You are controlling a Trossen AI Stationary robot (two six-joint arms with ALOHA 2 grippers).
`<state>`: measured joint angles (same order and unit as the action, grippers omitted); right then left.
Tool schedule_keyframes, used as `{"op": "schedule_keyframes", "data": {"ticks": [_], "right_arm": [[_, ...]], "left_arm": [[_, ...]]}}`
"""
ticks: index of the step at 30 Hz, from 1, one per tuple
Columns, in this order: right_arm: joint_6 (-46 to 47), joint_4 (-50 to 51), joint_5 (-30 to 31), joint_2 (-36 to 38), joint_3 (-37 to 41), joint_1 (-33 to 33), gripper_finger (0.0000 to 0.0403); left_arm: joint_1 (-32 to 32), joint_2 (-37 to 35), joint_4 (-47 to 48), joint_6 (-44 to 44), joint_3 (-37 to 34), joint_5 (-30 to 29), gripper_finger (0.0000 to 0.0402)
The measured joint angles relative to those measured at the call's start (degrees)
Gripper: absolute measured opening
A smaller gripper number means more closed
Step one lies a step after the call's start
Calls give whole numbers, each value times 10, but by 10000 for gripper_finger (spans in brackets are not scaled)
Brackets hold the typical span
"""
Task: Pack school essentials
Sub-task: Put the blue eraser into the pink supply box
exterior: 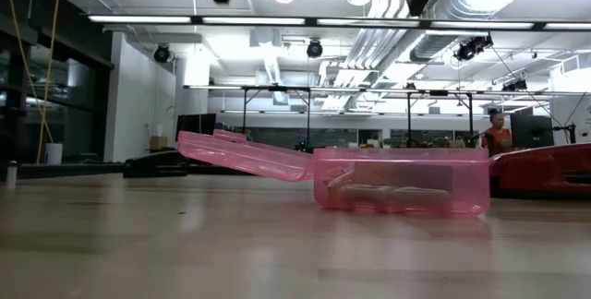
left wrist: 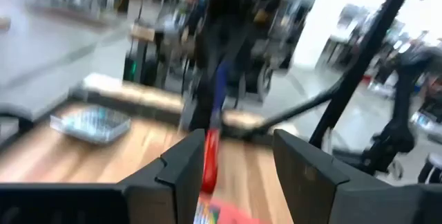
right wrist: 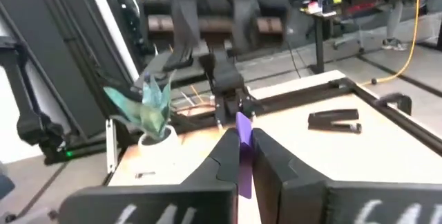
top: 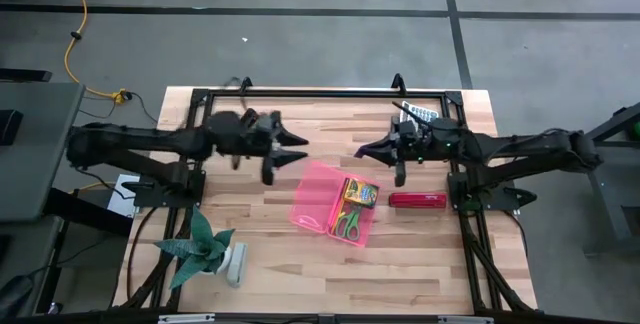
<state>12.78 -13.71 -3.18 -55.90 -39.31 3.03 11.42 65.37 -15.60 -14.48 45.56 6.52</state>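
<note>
Down at the near left corner of the wooden desk (top: 270, 204), a small potted plant (top: 205, 251) with teal leaves is standing, also showing in the right wrist view (right wrist: 148, 106). Further back, the left arm is reaching in from the left edge, and its left pincer (top: 293, 149) is hanging above the desk with its fingers (left wrist: 183, 172) partly open and gripping nothing, poised just behind the pink case. That open pink case (top: 335, 204) is lying at the middle of the desk, its lid (exterior: 245, 156) folded out flat toward the left while its tray (exterior: 402, 184) is sitting to the right. Inside the tray, the yellow-green crayon box (top: 359, 193) is lying just behind the green-handled scissors (top: 347, 224), the two close together. Right of the case's far corner, the right pincer (top: 362, 150) is hovering above the desk, its fingers (right wrist: 224, 158) pressed closed on a slim purple item (right wrist: 244, 151) that is sticking out past the tips; what that item is cannot be told. Just right of the case, a red stapler-like object (top: 417, 200) is lying on the desk. Near the far right corner, a small grey keypad-like object (top: 422, 112) is resting by the black frame.
</note>
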Motion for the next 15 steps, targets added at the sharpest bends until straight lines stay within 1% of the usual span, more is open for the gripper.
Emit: {"op": "schedule_keyframes", "data": {"ticks": [4, 6, 9, 12, 15], "right_arm": [[0, 64, 16, 41, 0, -5, 1], [0, 90, 31, 51, 0, -11, 1], [-5, 97, 42, 57, 0, -18, 1], [-9, 97, 42, 57, 0, -19, 1], [-9, 96, 43, 57, 0, -19, 1]], "left_arm": [[-12, -73, -16, 12, -22, -7, 160], [-23, -102, -19, 12, -45, -30, 156], [-40, -135, -48, 16, -97, -65, 139], [-48, -159, -108, 14, -148, -85, 102], [-48, -174, -155, 12, -184, -88, 40]]}}
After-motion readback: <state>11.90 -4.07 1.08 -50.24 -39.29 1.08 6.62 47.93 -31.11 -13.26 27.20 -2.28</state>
